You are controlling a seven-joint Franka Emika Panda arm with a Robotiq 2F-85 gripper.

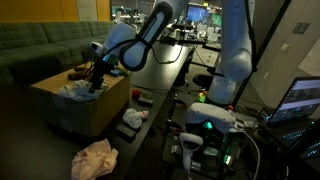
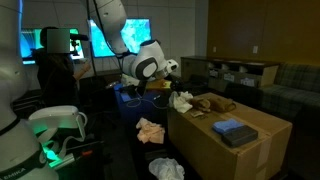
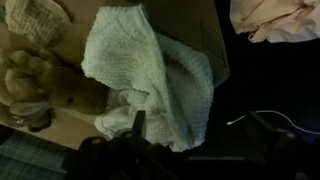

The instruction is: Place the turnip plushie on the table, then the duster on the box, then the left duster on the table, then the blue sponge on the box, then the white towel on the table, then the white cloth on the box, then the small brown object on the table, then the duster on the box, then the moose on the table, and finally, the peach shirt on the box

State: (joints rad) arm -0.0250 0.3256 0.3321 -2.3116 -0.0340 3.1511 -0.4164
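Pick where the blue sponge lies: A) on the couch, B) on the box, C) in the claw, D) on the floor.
B: in an exterior view the sponge lies flat on top of the box, apart from the moose and the towel.

- Dim overall, low-res, grainy.
- Lit mostly by bright monitors (image 2: 140,35) at back, plus green glow (image 2: 55,125) low down.
- Dark and soft in wrist view, heavily shadowed along bottom.
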